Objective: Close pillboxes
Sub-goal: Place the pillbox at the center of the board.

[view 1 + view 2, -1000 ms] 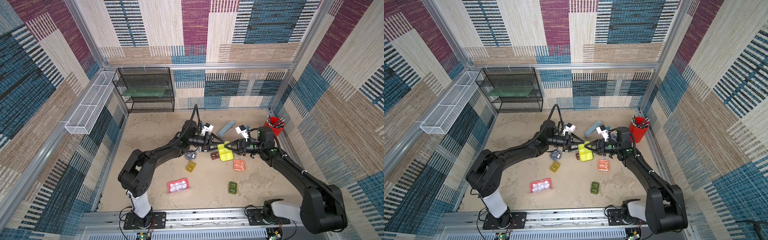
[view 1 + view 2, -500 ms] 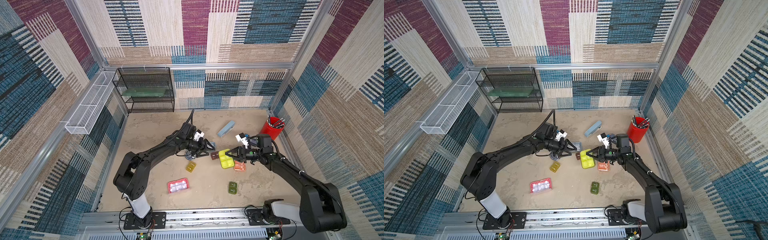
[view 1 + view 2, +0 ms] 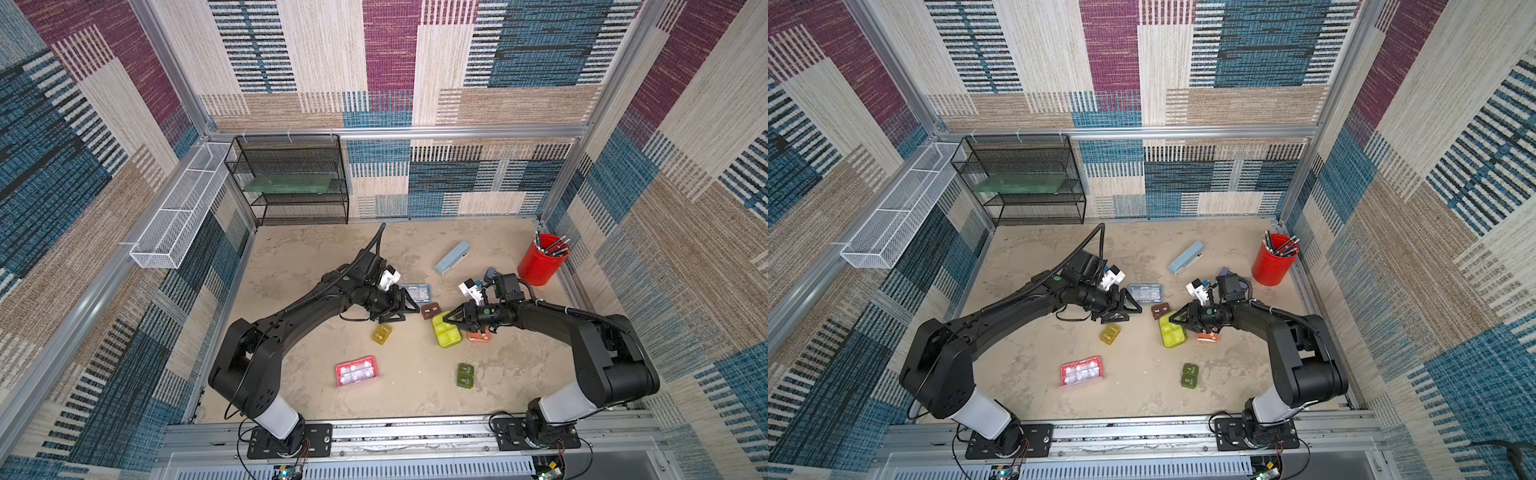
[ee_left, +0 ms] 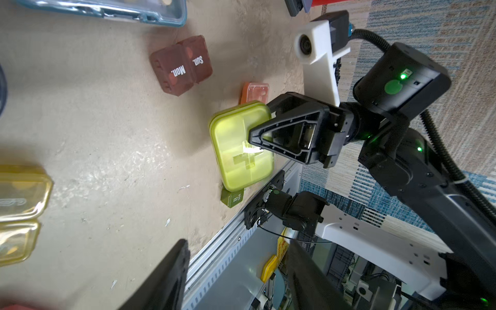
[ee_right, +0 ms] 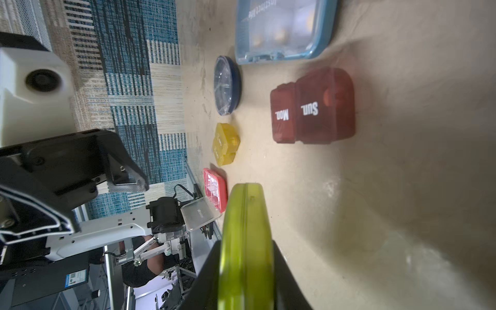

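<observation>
Right gripper [image 4: 252,137] clenched on yellow-green pillbox [image 4: 233,161], right of centre; orange pillbox [image 4: 255,92] behind it half hidden. Left gripper [image 3: 410,313] released, empty. Brown pillbox [image 4: 182,67] reads "Sun.", "Mon."; lettering on light blue pillbox [image 5: 284,29] blurred.

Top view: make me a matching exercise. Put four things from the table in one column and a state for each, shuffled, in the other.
1. yellow-green box
2. brown box
3. pink box
4. red cup

A. holds pens
B. clear lid raised
C. gripped by the right end effector
D. printed "Sun." and "Mon."

Pairs: 1-C, 2-D, 3-B, 4-A.
</observation>
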`<action>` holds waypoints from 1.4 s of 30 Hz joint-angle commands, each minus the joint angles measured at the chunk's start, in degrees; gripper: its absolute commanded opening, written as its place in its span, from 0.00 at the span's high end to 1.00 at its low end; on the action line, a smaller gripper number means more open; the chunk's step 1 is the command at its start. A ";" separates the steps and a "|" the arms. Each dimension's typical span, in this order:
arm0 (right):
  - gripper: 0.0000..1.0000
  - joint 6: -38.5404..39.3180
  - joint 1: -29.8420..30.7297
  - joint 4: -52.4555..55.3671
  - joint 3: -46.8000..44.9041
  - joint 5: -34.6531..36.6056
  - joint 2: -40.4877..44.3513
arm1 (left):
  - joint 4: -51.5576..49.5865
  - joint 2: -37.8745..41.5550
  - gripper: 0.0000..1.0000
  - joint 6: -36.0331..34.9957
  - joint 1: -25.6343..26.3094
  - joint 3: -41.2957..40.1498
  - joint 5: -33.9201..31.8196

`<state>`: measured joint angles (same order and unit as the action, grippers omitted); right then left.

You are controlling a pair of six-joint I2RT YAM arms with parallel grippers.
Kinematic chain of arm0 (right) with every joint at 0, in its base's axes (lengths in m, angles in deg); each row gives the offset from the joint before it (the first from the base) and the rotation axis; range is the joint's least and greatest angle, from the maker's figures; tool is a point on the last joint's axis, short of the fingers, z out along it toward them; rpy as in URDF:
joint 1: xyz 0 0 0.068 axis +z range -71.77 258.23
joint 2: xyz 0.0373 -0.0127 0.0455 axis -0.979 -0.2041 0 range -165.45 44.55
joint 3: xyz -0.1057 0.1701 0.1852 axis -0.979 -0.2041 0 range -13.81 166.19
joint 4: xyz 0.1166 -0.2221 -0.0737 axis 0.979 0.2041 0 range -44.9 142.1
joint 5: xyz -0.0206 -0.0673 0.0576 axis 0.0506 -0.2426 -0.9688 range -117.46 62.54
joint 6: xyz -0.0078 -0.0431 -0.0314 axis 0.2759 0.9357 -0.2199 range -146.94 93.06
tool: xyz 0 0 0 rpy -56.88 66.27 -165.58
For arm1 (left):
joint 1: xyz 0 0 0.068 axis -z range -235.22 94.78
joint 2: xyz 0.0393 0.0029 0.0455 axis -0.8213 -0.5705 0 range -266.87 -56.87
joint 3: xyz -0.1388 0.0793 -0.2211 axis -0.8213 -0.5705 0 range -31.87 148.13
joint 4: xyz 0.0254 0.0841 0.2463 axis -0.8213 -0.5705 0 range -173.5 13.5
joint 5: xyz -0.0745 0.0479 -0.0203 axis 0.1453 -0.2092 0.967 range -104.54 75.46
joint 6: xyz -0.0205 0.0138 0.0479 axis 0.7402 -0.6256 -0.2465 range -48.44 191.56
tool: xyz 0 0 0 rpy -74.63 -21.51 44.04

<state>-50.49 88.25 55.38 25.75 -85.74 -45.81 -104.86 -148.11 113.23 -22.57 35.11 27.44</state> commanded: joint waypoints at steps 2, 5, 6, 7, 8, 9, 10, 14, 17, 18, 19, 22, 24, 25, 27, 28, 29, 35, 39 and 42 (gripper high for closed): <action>0.72 -0.45 1.58 -2.00 0.57 4.09 -2.34 | -2.67 1.45 0.39 -2.68 -0.38 -1.17 -1.49; 0.72 -0.75 2.33 -2.25 1.03 6.35 -3.44 | -2.48 2.12 0.39 -2.51 -0.65 -2.06 -1.55; 0.72 -0.79 2.43 -2.24 1.18 6.81 -3.67 | -2.39 2.21 0.39 -2.54 -0.74 -2.27 -1.48; 0.71 -0.82 2.41 -2.21 1.31 6.98 -4.02 | -2.34 2.22 0.39 -2.55 -0.82 -2.42 -1.40; 0.71 -0.73 2.40 -2.16 1.51 7.06 -4.34 | -2.33 2.27 0.39 -2.63 -0.87 -2.47 -1.24; 0.69 -0.58 2.40 -1.88 1.59 7.49 -4.52 | -2.41 2.21 0.39 -2.71 -0.89 -2.47 -1.14; 0.66 -0.33 2.48 -1.52 1.75 7.86 -4.66 | -2.61 2.13 0.39 -2.80 -1.00 -2.47 -1.07; 0.55 0.17 2.38 -0.71 1.73 9.13 -4.46 | -3.21 1.58 0.38 -3.13 -1.27 -1.74 -0.73; 0.48 0.08 2.07 -0.47 1.58 9.50 -3.85 | -4.03 0.93 0.38 -3.45 -1.42 -0.73 -0.59; 0.47 0.13 1.84 -0.16 1.72 9.58 -3.53 | -4.28 0.78 0.38 -3.59 -1.44 -0.33 -0.62; 0.46 0.29 1.52 0.36 1.87 9.76 -3.12 | -4.50 0.72 0.38 -3.62 -1.53 -0.03 -0.73; 0.38 0.85 0.76 2.35 2.41 11.01 -1.35 | -5.24 0.71 0.38 -3.97 -1.75 0.43 -1.69; 0.36 1.43 0.14 4.14 2.96 12.45 0.06 | -5.77 0.96 0.38 -3.92 -1.96 0.19 -2.48; 0.34 1.58 -0.11 4.81 3.15 12.93 0.67 | -5.87 0.98 0.38 -3.81 -2.12 -0.07 -2.77; 0.31 1.71 -0.27 5.83 3.53 13.57 2.10 | -5.77 1.34 0.38 -3.57 -2.40 -0.88 -3.23; 0.29 1.66 -0.27 6.24 3.61 13.84 2.74 | -5.71 1.53 0.38 -3.48 -2.49 -1.29 -3.44; 0.26 1.54 -0.27 6.59 3.80 14.11 3.54 | -5.70 1.90 0.38 -3.33 -2.57 -1.64 -3.79; 0.22 0.90 -0.24 8.70 4.46 15.86 8.30 | -7.78 4.40 0.38 -3.80 -3.26 -3.20 -6.70; 0.21 0.36 0.38 9.78 5.45 15.40 11.38 | -9.12 8.37 0.37 -3.40 -4.15 -5.41 -10.90; 0.16 0.24 2.22 10.43 6.66 15.63 13.01 | -9.77 11.46 0.35 -2.74 -5.08 -7.39 -12.65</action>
<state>-50.08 89.30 64.78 31.43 -70.59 -33.92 -112.73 -138.47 110.82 -27.08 28.95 18.19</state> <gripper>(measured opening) 0.838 0.644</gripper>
